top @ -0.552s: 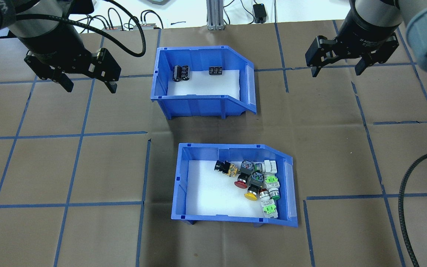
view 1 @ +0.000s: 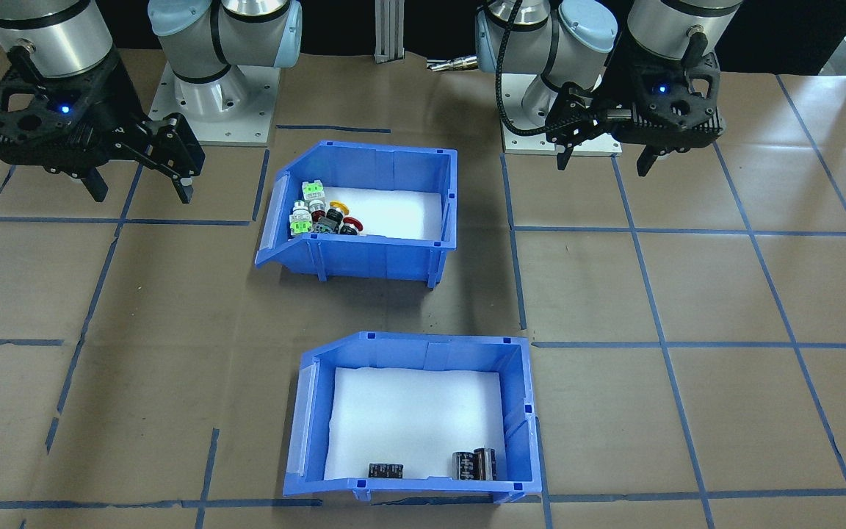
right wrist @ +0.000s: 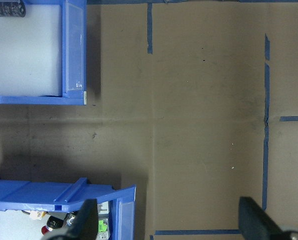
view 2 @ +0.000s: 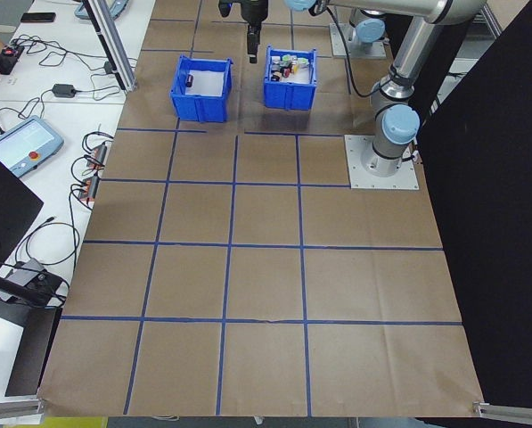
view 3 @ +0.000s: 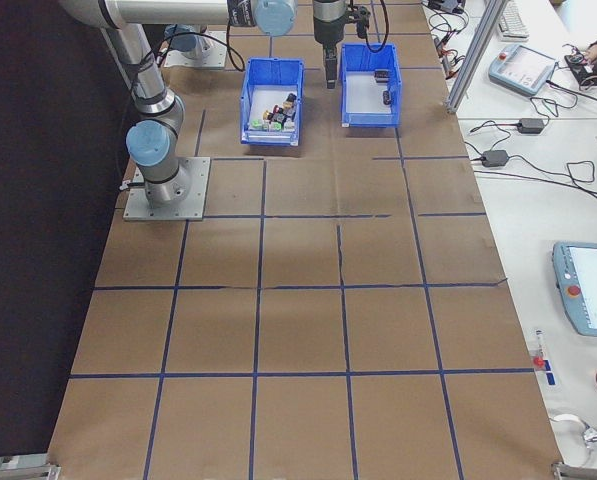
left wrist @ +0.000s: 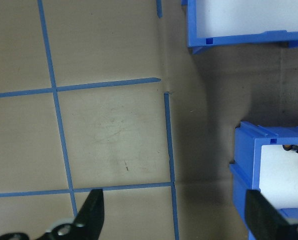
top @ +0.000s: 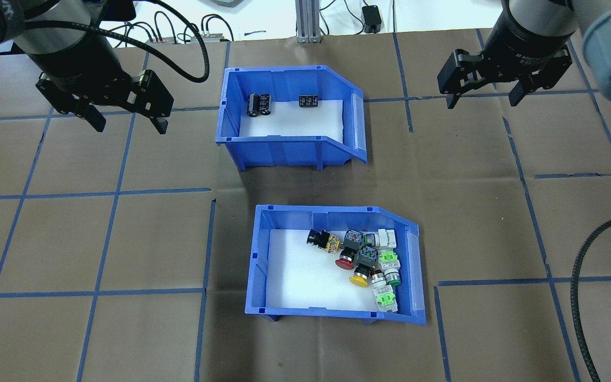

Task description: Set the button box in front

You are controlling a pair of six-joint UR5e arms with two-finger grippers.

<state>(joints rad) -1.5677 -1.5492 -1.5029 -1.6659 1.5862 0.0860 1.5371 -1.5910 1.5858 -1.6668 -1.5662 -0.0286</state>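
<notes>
The button box (top: 261, 265) is a blue bin with a white liner, standing on the robot's side of the table. Green, yellow and red push-buttons are clustered at its right end. It also shows near the robot bases in the front-facing view as the button box (view 1: 371, 257). My left gripper (top: 129, 126) hangs open and empty over the table, far to the box's left and beyond it. My right gripper (top: 481, 102) is open and empty too, beyond the box on its right. The wrist views catch the button box (left wrist: 243, 155) at one corner and again the button box (right wrist: 54, 192).
A second blue bin (top: 284, 154) holding a few black cylinders stands just beyond the button box, between the two grippers. Brown paper with a blue tape grid covers the table. A black cable (top: 581, 297) lies at the right edge.
Neither gripper has moved. Neither bin has moved.
</notes>
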